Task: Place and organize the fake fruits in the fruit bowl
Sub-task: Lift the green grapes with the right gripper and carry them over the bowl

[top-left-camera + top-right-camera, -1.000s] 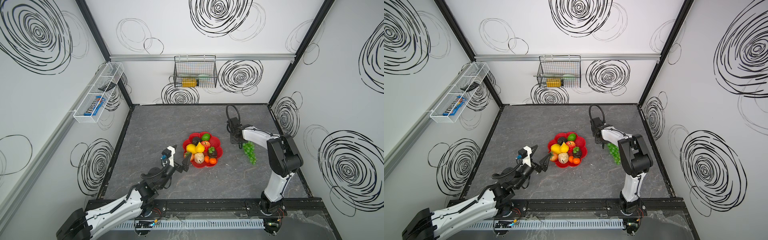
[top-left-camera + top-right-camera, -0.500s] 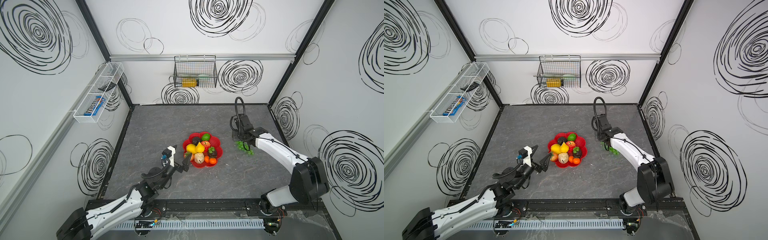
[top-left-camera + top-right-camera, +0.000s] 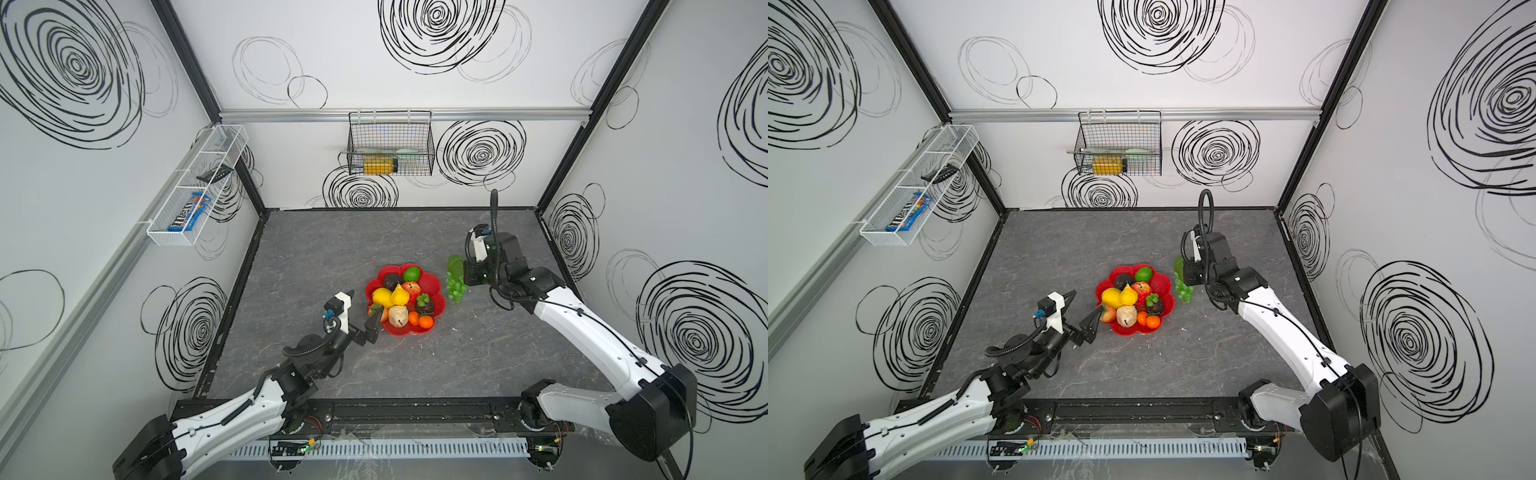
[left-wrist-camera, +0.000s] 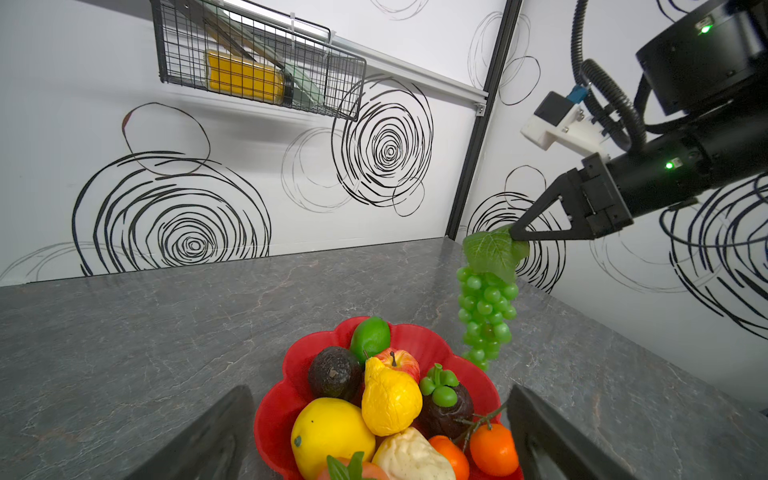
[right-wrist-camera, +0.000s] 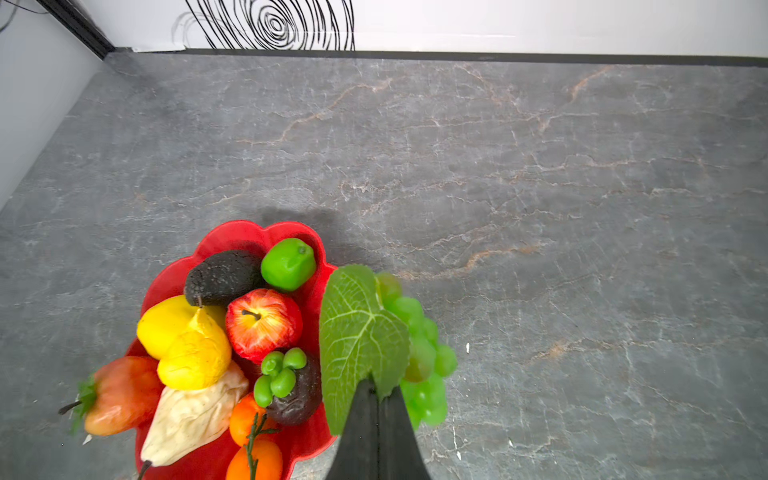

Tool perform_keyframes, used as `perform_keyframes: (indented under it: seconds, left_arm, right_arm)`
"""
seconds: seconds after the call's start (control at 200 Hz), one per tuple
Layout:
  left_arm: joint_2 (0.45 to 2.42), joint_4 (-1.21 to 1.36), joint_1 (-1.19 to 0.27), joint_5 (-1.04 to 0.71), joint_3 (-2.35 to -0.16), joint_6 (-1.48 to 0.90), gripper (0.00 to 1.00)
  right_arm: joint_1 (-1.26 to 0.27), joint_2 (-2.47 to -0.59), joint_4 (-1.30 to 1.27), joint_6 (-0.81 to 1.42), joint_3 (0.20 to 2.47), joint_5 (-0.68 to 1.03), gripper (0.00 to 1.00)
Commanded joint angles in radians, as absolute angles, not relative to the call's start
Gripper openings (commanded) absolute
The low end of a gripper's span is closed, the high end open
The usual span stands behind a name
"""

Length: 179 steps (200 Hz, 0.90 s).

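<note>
The red scalloped fruit bowl (image 3: 437,291) (image 3: 1165,286) sits mid-table with several fake fruits in it: lime (image 3: 411,273), avocado (image 4: 334,372), apple (image 5: 262,322), lemons (image 4: 330,434), mangosteen (image 4: 446,405), pear (image 3: 399,316), oranges (image 4: 493,449) and a peach-like fruit. My right gripper (image 3: 462,272) (image 4: 515,233) (image 5: 376,388) is shut on the leaf of the green grapes (image 3: 455,287) (image 3: 1183,287) (image 4: 484,309) (image 5: 422,345). The bunch hangs above the table just off the bowl's right rim. My left gripper (image 3: 362,307) (image 3: 1082,306) (image 4: 378,390) is open at the bowl's left edge, holding nothing.
A black wire basket (image 3: 390,145) with a yellow bottle hangs on the back wall. A long white mesh tray (image 3: 195,191) is fixed to the left wall. Grey marble tabletop (image 5: 540,187) stretches around the bowl, bounded by walls.
My right arm has swung left with the grapes, lifting them off the table until they hang beside the bowl's right rim. The left arm has not moved.
</note>
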State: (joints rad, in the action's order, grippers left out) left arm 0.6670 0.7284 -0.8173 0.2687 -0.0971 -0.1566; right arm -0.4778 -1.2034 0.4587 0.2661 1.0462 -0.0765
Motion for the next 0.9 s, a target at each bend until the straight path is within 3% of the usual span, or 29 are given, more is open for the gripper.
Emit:
perform_keyframes:
  seconds: [0.0,0.891]
  left_arm:
    - [0.669,0.775,-0.821,0.279,-0.117,-0.144,0.98]
    - [0.671,0.774,-0.821,0.280,-0.118,-0.140,0.99]
  right_arm:
    - [-0.492,-1.167,0.437,0.248,1.078,-0.026,0.00]
    - [-0.638,-1.121,0.483,0.291,1.129,0.068,0.00]
